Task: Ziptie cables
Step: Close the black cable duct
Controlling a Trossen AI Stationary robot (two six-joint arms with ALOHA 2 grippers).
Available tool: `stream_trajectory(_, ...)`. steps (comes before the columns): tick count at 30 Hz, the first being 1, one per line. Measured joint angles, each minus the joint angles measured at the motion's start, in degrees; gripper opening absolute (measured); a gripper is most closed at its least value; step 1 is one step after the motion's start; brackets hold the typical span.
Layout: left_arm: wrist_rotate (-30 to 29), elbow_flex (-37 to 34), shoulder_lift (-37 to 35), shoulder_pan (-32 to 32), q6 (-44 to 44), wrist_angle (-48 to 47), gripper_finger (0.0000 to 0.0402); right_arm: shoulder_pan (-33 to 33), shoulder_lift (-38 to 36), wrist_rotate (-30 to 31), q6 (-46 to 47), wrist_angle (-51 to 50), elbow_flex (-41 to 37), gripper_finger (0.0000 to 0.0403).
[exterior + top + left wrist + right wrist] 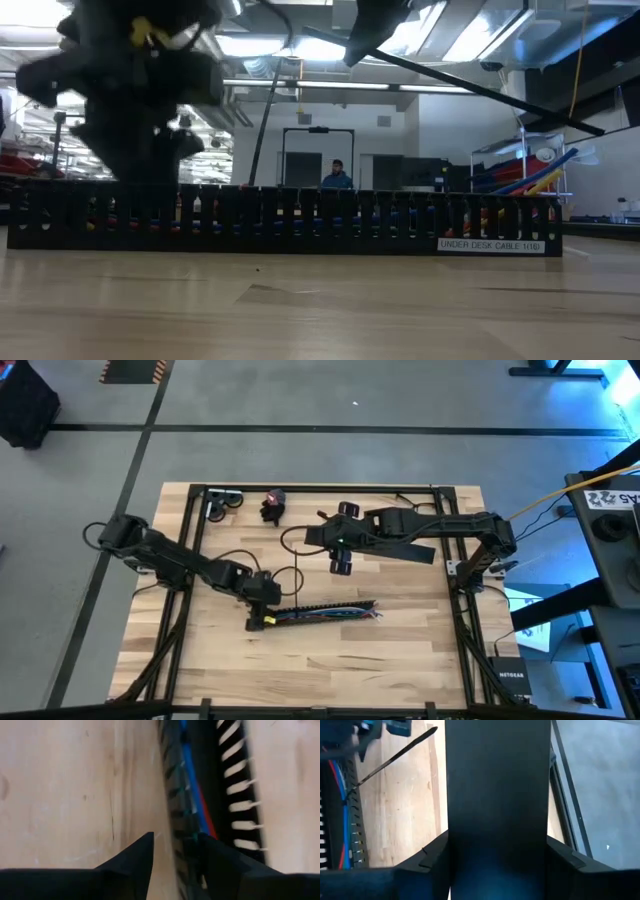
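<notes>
Left gripper [175, 857] parted at slotted channel's [315, 612] end — cables [192, 795] inside; right gripper [497, 855] clamps flat black cover [497, 780].

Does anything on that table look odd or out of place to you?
One thing: the right gripper holds a long flat black strip up off the table, slanting across it, while the slotted channel lies uncovered with coloured cables showing inside.

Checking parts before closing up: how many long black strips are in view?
2. The slotted channel lies mid-table holding the cables; the flat cover is gripped in the right claw. None appears hidden.
</notes>
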Motion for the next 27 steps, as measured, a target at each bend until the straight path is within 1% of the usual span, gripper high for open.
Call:
stream_trajectory(3,0.0,0.0,2.0,0.0,0.4,-0.4,0.0126,0.0,0.0,-1.8,-1.3,-0.4,0.0,0.0213)
stream_trajectory(6,0.0,0.0,2.2,0.0,0.3,-4.3,0.0101,0.0,0.0,-2.8,-1.4,-3.1,0.0,0.0213)
stream_trajectory(8,-0.4,0.0,1.9,0.0,-0.1,-9.1,0.0083,0.0,0.0,-3.3,-1.5,-5.8,0.0,0.0213)
stream_trajectory(10,-0.5,0.0,1.4,0.0,-0.1,-14.8,0.0069,0.0,0.0,-6.9,-1.7,-8.8,0.0,0.0213)
stream_trajectory(12,-0.5,0.0,1.0,0.0,-0.1,-21.6,0.006,0.1,0.0,-9.4,-1.9,-11.1,0.0,0.0213)
stream_trajectory(14,-0.5,-0.1,0.4,0.0,-0.4,-27.2,0.0057,0.5,-0.1,-9.8,-2.1,-11.8,-0.3,0.0213)
stream_trajectory(17,-0.5,-0.1,-1.3,0.0,-1.3,-28.6,0.0065,0.5,-0.1,-9.8,-2.4,-11.5,-2.1,0.0213)
stream_trajectory(22,-0.5,0.0,-4.8,0.3,-3.2,-29.3,0.0102,0.3,-0.1,-11.6,-1.3,-9.2,-4.7,0.0213)
stream_trajectory(24,-0.3,0.4,-6.9,0.5,-5.0,-30.9,0.012,0.3,-0.8,-13.2,-0.9,-9.0,-5.5,0.0213)
stream_trajectory(26,1.3,1.5,-10.1,0.5,-5.0,-32.1,0.0133,0.3,-1.9,-15.6,-0.5,-9.0,-5.9,0.0213)
stream_trajectory(27,1.6,2.2,-12.0,0.5,-4.9,-32.1,0.0139,0.3,-2.3,-15.8,0.2,-9.8,-5.9,0.0213)
